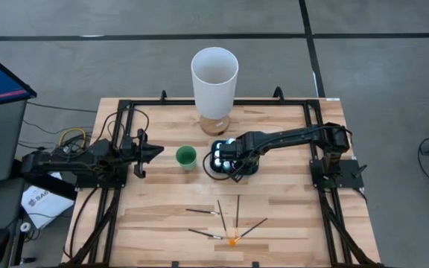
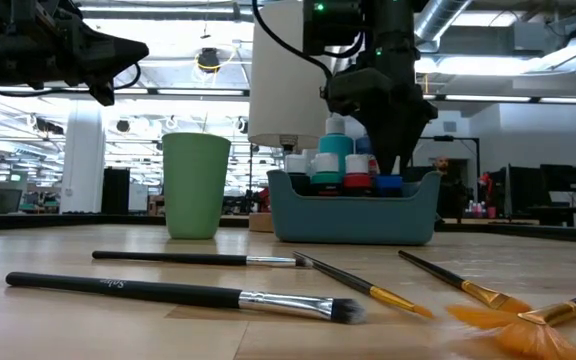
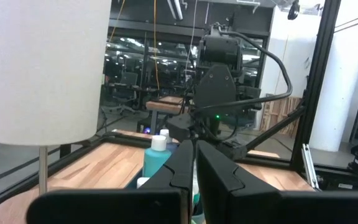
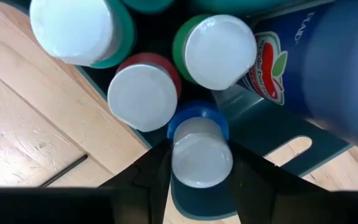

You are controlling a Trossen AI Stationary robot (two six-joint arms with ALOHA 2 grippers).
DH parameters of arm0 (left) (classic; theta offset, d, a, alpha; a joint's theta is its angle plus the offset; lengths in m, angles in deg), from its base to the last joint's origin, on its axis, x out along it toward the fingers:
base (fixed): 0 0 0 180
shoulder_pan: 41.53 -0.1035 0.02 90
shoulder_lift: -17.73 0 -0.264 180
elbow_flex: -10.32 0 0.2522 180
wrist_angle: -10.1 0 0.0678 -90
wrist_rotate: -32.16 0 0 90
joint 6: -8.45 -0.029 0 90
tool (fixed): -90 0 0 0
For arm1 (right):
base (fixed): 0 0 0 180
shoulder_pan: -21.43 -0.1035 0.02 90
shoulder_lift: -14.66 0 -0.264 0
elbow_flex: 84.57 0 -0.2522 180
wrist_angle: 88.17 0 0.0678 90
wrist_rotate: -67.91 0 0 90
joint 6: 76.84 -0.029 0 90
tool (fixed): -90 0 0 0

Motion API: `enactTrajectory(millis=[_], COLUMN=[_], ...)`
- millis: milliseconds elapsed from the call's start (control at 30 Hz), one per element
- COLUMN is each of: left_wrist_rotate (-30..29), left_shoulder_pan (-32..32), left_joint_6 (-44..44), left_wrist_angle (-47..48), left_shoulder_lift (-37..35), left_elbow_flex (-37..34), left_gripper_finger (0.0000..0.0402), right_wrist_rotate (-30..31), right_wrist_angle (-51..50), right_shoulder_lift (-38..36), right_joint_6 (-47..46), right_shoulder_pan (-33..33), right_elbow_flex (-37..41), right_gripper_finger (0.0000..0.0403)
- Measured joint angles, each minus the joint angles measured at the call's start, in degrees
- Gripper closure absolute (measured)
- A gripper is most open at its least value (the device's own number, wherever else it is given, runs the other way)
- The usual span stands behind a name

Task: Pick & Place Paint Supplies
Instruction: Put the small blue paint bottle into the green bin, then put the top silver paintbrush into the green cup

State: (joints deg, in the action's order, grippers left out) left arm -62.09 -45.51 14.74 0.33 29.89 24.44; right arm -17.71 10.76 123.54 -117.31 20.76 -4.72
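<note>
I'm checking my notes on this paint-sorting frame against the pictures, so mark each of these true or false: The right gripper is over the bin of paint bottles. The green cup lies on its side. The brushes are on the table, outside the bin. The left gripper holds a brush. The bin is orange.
1. The right gripper is over the bin of paint bottles. True; its fingers flank a blue bottle's pale cap.
2. The green cup lies on its side. False; it stands upright.
3. The brushes are on the table, outside the bin. True.
4. The left gripper holds a brush. False; it is shut and empty.
5. The bin is orange. False; it is blue-grey.
</note>
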Motion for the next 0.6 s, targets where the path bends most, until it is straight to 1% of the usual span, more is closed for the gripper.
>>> enactTrajectory(millis=[300, 600], left_wrist_rotate=[0.0, 0.0], left_shoulder_pan=[0.0, 0.0], left_joint_6=[0.0, 0.0], left_wrist_angle=[-0.2, -0.2], left_shoulder_lift=[0.0, 0.0], left_elbow_flex=[0.0, 0.0], left_gripper_finger=[0.0394, 0.0394], right_wrist_rotate=[0.0, -0.3], right_wrist_angle=[-0.1, -6.0], right_shoulder_lift=[-0.1, -1.2], right_joint_6=[0.4, 0.4], right_shoulder_pan=[0.1, 0.0], right_elbow_flex=[0.0, -0.4], right_gripper_finger=[0.0230, 0.0180])
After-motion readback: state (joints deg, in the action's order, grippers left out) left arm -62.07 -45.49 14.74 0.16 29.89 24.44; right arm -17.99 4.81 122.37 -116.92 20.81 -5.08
